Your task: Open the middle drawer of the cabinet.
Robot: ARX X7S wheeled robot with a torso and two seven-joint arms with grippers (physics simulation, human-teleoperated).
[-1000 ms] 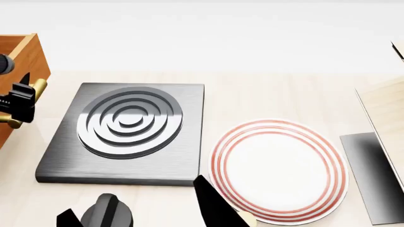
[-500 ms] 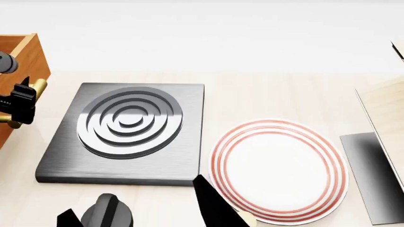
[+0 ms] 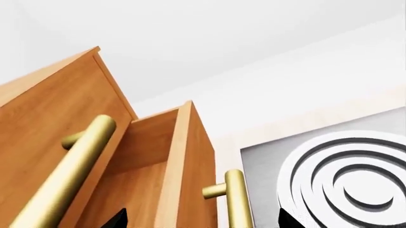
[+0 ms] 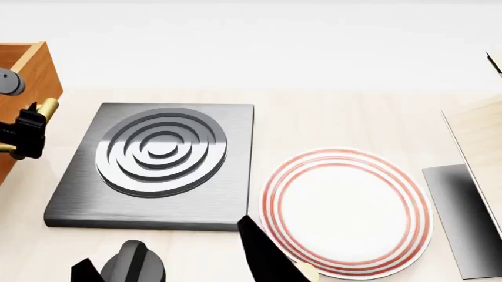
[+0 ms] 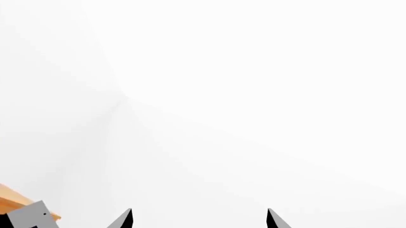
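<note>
i see the middle drawer [image 3: 184, 166] pulled out from the cabinet [image 3: 51, 128], its open box and paler rim showing in my left wrist view, with its brass bar handle [image 3: 236, 199] on the front facing the hob. above it a second brass handle [image 3: 70, 171] sits on the flush drawer front. in the head view the cabinet [image 4: 23, 70] stands at the far left of the grey hob [image 4: 157, 164], and my left gripper [image 4: 27, 138] is right at the brass handle [image 4: 43, 111] there; its black fingers are spread wide apart, not closed around the bar. on the other side of the hob lies a white plate with red rings [image 4: 345, 211]. my right gripper [image 5: 199, 218] has its two dark tips spread wide apart, holding nothing.
</note>
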